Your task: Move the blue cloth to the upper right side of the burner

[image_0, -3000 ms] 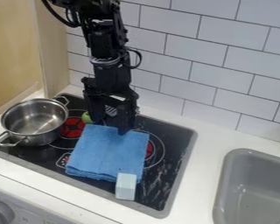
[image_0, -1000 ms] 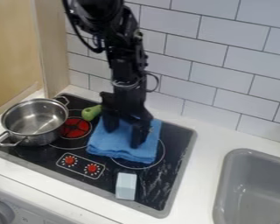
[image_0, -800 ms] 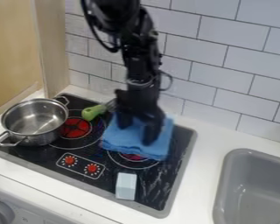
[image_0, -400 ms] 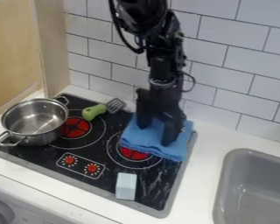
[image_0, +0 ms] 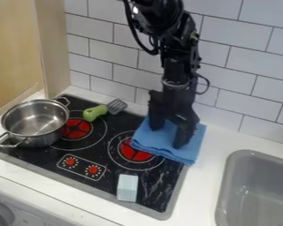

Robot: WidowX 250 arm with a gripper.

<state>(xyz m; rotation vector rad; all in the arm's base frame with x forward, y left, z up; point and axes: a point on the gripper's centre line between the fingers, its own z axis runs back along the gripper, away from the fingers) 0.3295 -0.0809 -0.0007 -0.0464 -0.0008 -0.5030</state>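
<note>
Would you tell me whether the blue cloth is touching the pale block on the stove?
Apart: the camera view shows dark stovetop between the cloth and the block.

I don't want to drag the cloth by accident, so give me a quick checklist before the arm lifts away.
1. Blue cloth at the right burner's upper right: ok.
2. Cloth clear of that burner: not ok, it overlaps the ring.
3. Cloth wholly on the stovetop: not ok, it extends over the right rim.
4. Gripper open: ok, fingers apart.
5. Cloth free of the fingertips: cannot tell.
6. Spatula apart from cloth: ok.
</note>
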